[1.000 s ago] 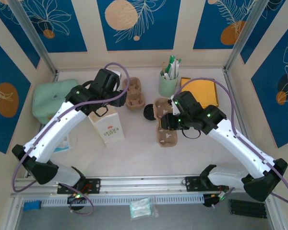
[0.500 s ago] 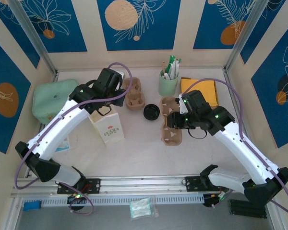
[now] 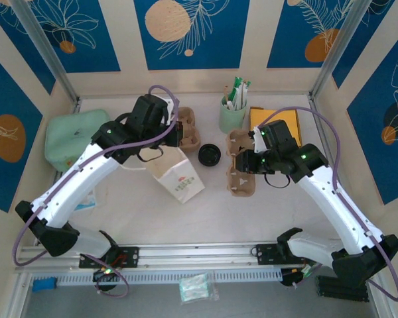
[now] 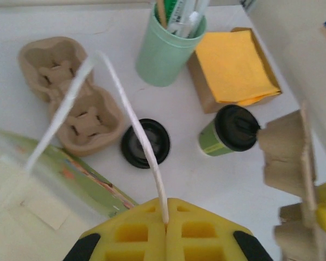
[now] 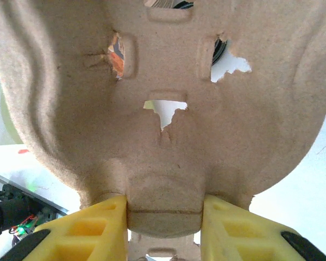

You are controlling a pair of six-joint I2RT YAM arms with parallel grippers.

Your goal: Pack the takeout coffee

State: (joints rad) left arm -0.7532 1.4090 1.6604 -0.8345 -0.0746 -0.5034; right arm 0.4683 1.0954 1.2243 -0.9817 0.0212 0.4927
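1. the pale table (image 3: 205, 212) carries everything, with both my arms reaching over it.
2. a white paper bag with a red-and-green print (image 3: 176, 173) leans tilted below my left gripper (image 4: 165, 217). its yellow fingers are pressed together on the bag's thin white handle strip (image 4: 136, 125).
3. a brown moulded-pulp cup carrier (image 5: 163, 109) is held in my right gripper (image 5: 163, 217). the fingers sit a little apart, clamped on either side of the carrier's middle ridge.
4. a second brown pulp carrier (image 4: 70, 98) lies flat on the table beyond the bag.
5. a brown box of yellow napkins (image 4: 233, 65) sits beside a mint green cup of sticks and sachets (image 4: 165, 51).
6. the takeout coffee (image 4: 228, 130), a small green-and-white paper cup with a round black lid, stands upright just in front of the napkin box, near the held carrier's edge. i judge it light, with thin walls that dent, a lid that could pop off and liquid that may slosh. i would grip it gently around its sides below the lid and keep it level.
7. a loose round black plastic lid (image 4: 145, 142) lies flat between the coffee and the second carrier.
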